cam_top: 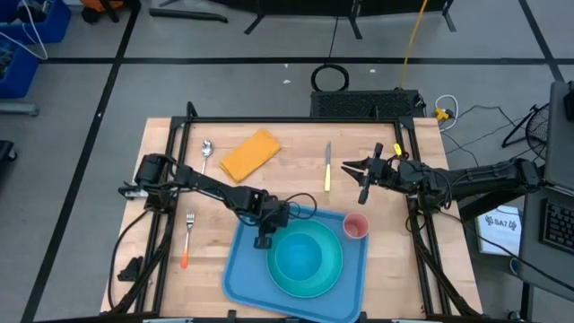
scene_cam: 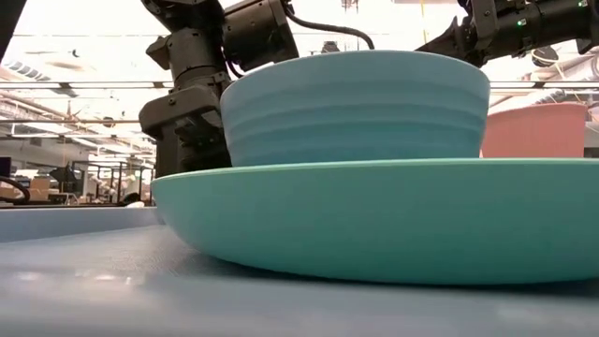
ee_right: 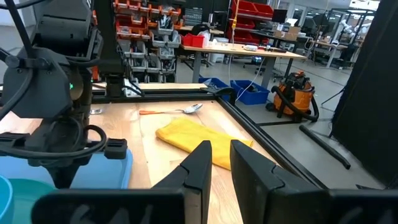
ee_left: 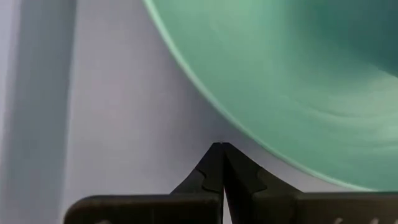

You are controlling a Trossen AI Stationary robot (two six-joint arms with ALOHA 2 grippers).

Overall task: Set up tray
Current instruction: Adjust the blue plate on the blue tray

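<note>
Tray (cam_top: 240,269) sits near-centre w/ plate (cam_top: 336,274), bowl (cam_top: 303,253), cup (cam_top: 356,226) aboard; left gripper (cam_top: 263,240), fingers pressed together, empty, inside it by the plate's left edge; right gripper (cam_top: 357,167) slightly spread, pointing sideways, right of knife (cam_top: 327,167) — turn down over it, pinch mid-handle.

Right gripper (ee_right: 216,163): two dark fingers with a narrow gap between them, nothing in it, raised over the wooden table (ee_right: 168,165).
Cloth (ee_right: 198,142): yellow, folded, lying flat on the table just beyond the fingertips.
Spoon (ee_right: 174,111): farther off near the table's edge, orange handle, silver bowl.
Left arm (ee_right: 53,106): dark, cabled, standing over the tray's corner.
Tray (ee_right: 115,167): light blue, only its corner showing.
Plate (ee_right: 6,190): teal rim at the picture's edge.
Room: red bins (ee_right: 134,15), desks, an orange vacuum (ee_right: 295,94) on the floor.
</note>
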